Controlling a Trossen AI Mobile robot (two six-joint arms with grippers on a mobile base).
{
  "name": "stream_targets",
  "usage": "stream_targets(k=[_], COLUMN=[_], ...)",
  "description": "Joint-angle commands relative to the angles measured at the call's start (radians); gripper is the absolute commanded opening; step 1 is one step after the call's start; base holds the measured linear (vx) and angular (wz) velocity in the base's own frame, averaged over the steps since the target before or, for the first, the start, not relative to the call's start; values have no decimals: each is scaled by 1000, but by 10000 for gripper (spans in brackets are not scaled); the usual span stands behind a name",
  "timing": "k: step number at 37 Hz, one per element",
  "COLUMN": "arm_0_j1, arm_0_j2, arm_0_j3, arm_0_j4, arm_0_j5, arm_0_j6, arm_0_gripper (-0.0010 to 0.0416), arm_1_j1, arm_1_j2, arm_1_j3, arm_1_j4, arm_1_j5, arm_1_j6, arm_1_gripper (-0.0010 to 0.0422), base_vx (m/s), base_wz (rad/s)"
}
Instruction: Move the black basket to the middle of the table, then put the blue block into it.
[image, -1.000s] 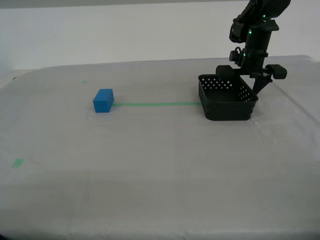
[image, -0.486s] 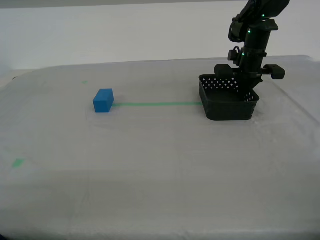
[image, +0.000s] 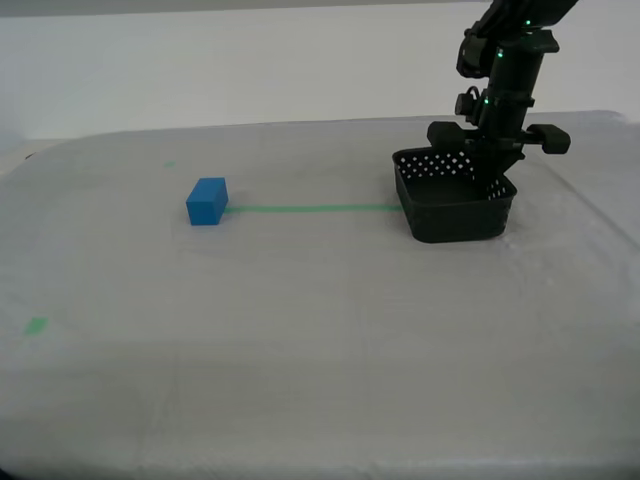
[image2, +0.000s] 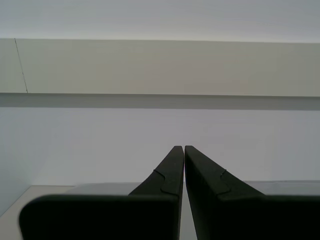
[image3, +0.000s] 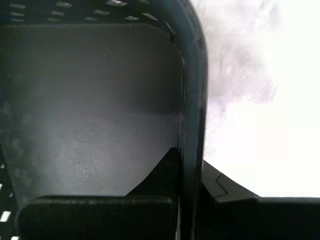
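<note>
Black basket (image: 456, 198) sits on the tabletop (image: 300, 330) toward the exterior view's right, at the end of the green tape line (image: 312, 209). My first gripper (image3: 190, 175) comes down on its far wall. The first wrist view alone shows the grasp: one of the fingers (image3: 162, 175) inside the basket, the other outside, clamped on the rim. Blue block (image: 206, 201) lies well apart to the exterior view's left, at the line's other end. My second gripper (image2: 184, 170), unseen in the exterior view, faces a pale wall, tips nearly touching, holding nothing.
</note>
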Motion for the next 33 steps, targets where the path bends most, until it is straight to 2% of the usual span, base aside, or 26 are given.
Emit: stream_targets(k=[1, 14, 26, 33], arm_0_j1=[2, 38, 80, 130], arm_0_j2=[-1, -33, -101, -125], arm_0_j3=[1, 1, 1, 1], arm_0_j4=[-18, -49, -60, -63], arm_0_j5=[-15, -24, -26, -26], arm_0_j6=[4, 34, 101, 141], arm_0_gripper=[-1, -1, -1, -1], arm_1_j1=[0, 0, 0, 0], arm_1_j2=[0, 0, 0, 0], arm_1_j3=[0, 0, 0, 0], arm_1_j4=[3, 3, 3, 3], arm_1_j5=[-1, -1, -1, -1], arm_1_j6=[2, 2, 2, 2], arm_1_gripper=[0, 0, 0, 0], base_vx=[0, 0, 0, 0], base_wz=[0, 0, 0, 0])
